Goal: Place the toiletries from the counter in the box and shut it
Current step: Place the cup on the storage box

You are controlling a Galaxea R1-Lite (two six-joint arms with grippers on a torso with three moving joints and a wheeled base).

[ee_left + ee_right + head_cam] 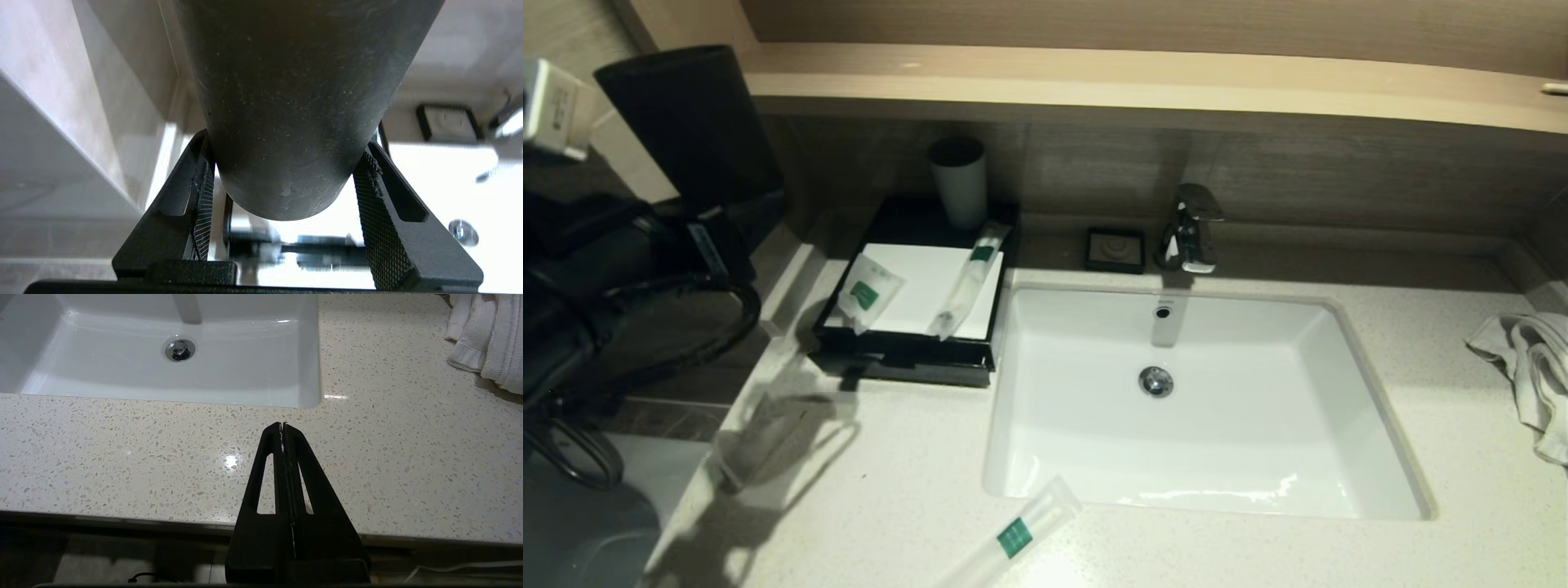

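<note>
Speckled stone desk (890, 490) carries one wrapped toiletry tube (1017, 535) at its near edge, still to be boxed. Right pincer (282, 425), pressed together and empty, hovers over the front rim. Beyond, the black box (907, 359) holds two packets (968, 278). Left pincer (286, 192), clamped on a dark cylindrical cup (294, 102), hangs above and left of it. Likely next: collect the tube.

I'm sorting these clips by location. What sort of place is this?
Most likely a hotel bathroom vanity: a white sink with a chrome faucet, sealed toiletry packets on a black tray, and a towel.
</note>
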